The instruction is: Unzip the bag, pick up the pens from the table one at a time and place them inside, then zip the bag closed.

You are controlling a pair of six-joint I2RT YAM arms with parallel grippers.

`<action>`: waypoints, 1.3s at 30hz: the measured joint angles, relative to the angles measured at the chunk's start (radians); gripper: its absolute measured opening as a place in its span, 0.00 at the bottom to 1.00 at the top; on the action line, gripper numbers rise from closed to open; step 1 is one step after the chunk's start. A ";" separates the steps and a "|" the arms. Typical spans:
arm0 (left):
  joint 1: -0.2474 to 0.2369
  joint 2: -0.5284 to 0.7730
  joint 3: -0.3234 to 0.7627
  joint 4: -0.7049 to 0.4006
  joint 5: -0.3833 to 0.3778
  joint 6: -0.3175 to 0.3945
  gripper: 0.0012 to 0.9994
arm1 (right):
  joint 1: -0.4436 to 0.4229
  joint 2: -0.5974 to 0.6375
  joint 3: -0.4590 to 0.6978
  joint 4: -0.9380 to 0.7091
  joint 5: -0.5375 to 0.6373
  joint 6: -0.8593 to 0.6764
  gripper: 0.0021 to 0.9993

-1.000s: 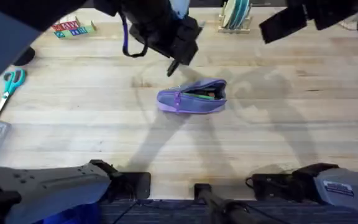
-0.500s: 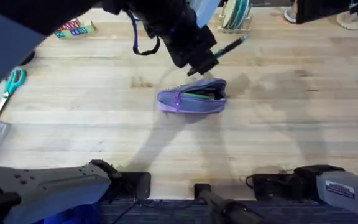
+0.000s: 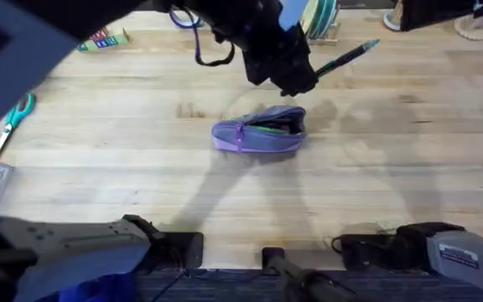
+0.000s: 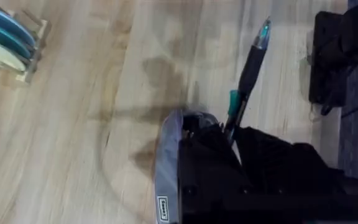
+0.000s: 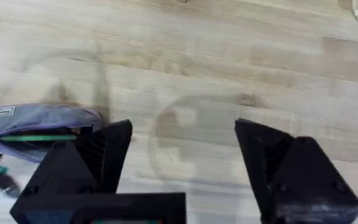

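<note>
Overhead: left claw (image 3: pixel 302 82) grips black pen (image 3: pixel 347 59) above bag (image 3: pixel 258 132).

Bag (image 3: pixel 260 131): small oblong lavender-purple fabric pouch with a grey-blue side panel, lying on its side near the middle of the table (image 3: pixel 99 168), its long axis running left to right; zipper along the top open, mouth gaping. Green pen (image 3: pixel 268 127): slim, bright green, lying lengthwise inside the open mouth, partly covered by fabric. Black pen (image 3: pixel 346 59): slim, dark barrel with a teal tip and teal clip, held tilted in the air above and beyond the bag, tip pointing away to the right, clear of the tabletop. Table: light wooden butcher-block, plank grain visible.
</note>
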 joint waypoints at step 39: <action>0.000 0.315 0.000 -0.100 0.052 0.097 0.07 | -0.001 0.000 0.000 0.000 0.074 0.003 1.00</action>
